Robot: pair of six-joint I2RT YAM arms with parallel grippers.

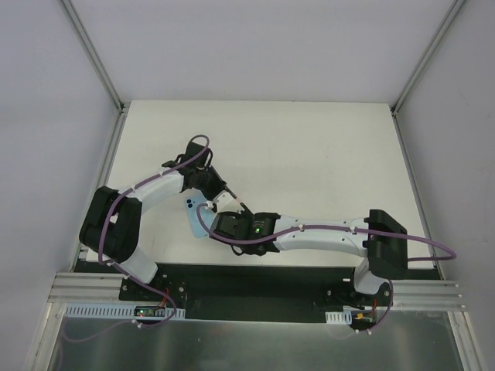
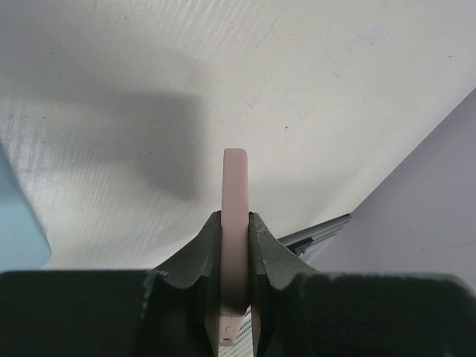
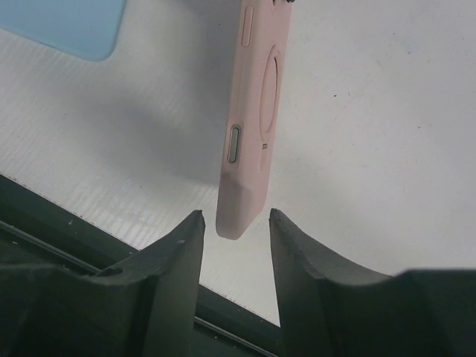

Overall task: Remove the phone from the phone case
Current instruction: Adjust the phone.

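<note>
so here's where we're at: our left gripper [image 2: 235, 217] is clamped tight on the pink phone case [image 3: 249, 126], holding it on edge above the table [image 1: 309, 154] near the middle. Our right gripper [image 3: 235, 216] has its jaws spread either side of the case's free end, not touching it. On the right wrist cam the case hangs at 12 o'clock over the jaws, and a light blue slab [image 3: 67, 22] lies flat on the table up at 10 o'clock. We reckon that could be the phone already out, but we honestly can't tell whether the pink shell is empty. If it isn't, we'd close the right jaws on the rim only, near the corner, and peel slowly against a firm left pinch so nothing drops. Labels: no brand or writing we can read, just a side button and a round ring on the case's back
</note>
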